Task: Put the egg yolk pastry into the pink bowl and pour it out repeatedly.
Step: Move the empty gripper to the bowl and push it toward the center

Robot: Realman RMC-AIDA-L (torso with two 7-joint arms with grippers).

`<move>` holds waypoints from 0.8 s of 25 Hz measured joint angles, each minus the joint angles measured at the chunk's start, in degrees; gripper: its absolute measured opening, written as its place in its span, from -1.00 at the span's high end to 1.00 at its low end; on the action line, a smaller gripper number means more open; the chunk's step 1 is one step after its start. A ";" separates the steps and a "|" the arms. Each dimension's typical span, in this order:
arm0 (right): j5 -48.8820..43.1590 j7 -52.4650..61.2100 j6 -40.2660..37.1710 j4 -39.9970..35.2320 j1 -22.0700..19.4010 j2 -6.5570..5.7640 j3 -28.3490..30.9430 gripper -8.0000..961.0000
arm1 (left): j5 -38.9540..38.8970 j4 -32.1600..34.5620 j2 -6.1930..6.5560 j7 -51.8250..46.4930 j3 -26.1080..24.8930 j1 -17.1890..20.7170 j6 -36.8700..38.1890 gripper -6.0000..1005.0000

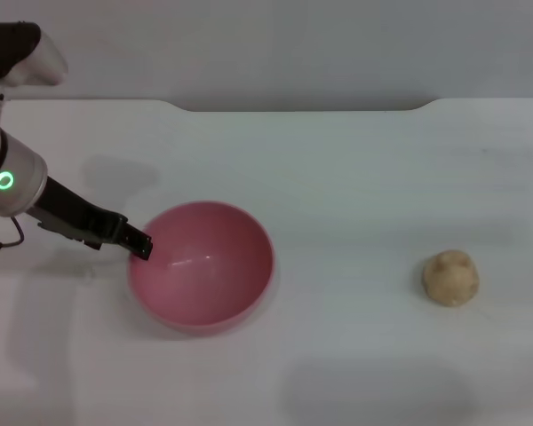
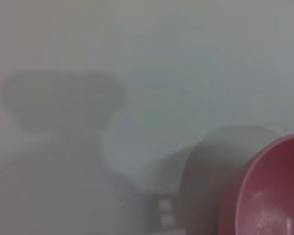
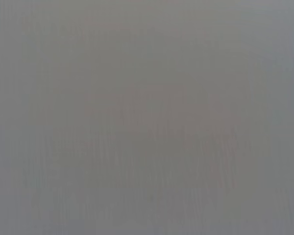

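Note:
The pink bowl (image 1: 204,266) stands on the white table (image 1: 355,177) left of centre, and its inside is empty. My left gripper (image 1: 140,245) reaches in from the left and is open above the bowl's left rim. The left wrist view shows part of the bowl's rim (image 2: 269,191) close by. The egg yolk pastry (image 1: 450,278) lies on the table far to the right of the bowl, apart from both grippers. My right gripper is out of view; the right wrist view shows only a plain grey surface.
The table's far edge (image 1: 302,108) runs along the back with a shallow notch in it. The left arm's body (image 1: 9,182) hangs over the table's left side.

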 joint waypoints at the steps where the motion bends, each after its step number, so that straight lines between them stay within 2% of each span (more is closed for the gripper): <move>1: 0.01 0.01 -0.01 0.11 0.00 0.00 0.00 -0.58 | -0.10 -0.35 -0.01 0.14 0.07 -0.07 -0.04 -0.50; 10: 0.05 0.01 -0.08 0.98 0.01 0.00 0.00 -0.58 | -0.40 -7.03 -0.35 0.58 2.62 -2.24 -3.93 -0.50; 17: 0.05 0.00 -0.08 1.27 -0.04 0.00 0.00 -0.56 | -3.12 -8.64 -0.49 1.25 4.79 -2.96 -5.77 -0.50; 20: 0.05 0.00 -0.08 1.32 -0.08 0.00 0.00 -0.55 | -3.46 -8.70 -0.48 1.26 4.72 -2.78 -6.07 -0.29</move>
